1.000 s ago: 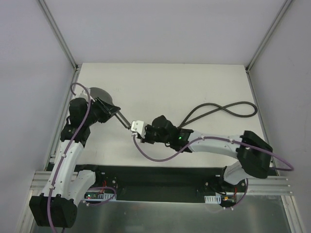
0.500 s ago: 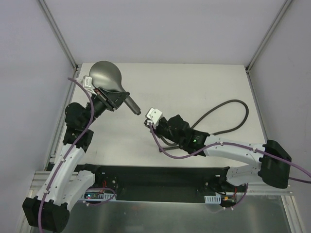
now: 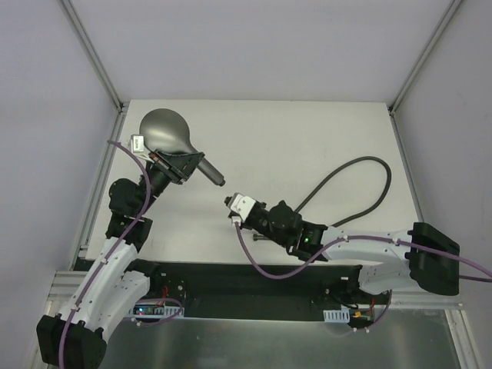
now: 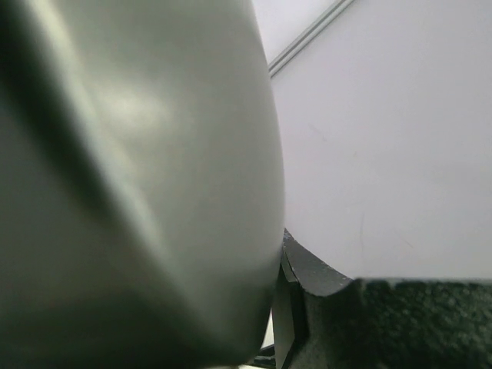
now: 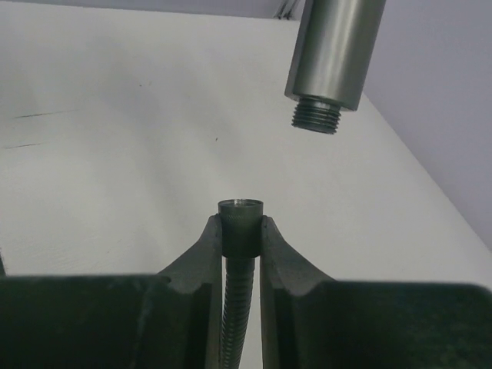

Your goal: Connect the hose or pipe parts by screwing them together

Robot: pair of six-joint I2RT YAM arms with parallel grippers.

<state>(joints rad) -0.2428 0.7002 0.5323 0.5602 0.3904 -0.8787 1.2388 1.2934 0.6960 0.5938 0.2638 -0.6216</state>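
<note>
1. Holding the shower head point(image 3: 164, 129) clear of the table point(image 3: 307, 131), the left gripper point(image 3: 178, 163) is clamped tight where the round face tapers into the handle. The grey body fills about the left half of the left wrist view.
2. The handle slopes toward the near right and ends in a threaded tip point(image 5: 316, 116) that faces the right arm.
3. The right gripper point(image 5: 241, 227) is pinched nearly closed on the hose point(image 5: 237, 315), gripping its end fitting point(image 5: 241, 211) with the open socket facing out past the fingertips. The rest of the hose arcs back over the table's right side.
4. Tip and socket are near but apart. Seen from the right wrist, the thread sits ahead and off to the right, its axis tilted against the fitting's.
5. My judgement is that the 2 axes must be brought into line before any turning. The right arm, carrying the lighter part, looks better placed to close the gap.
</note>
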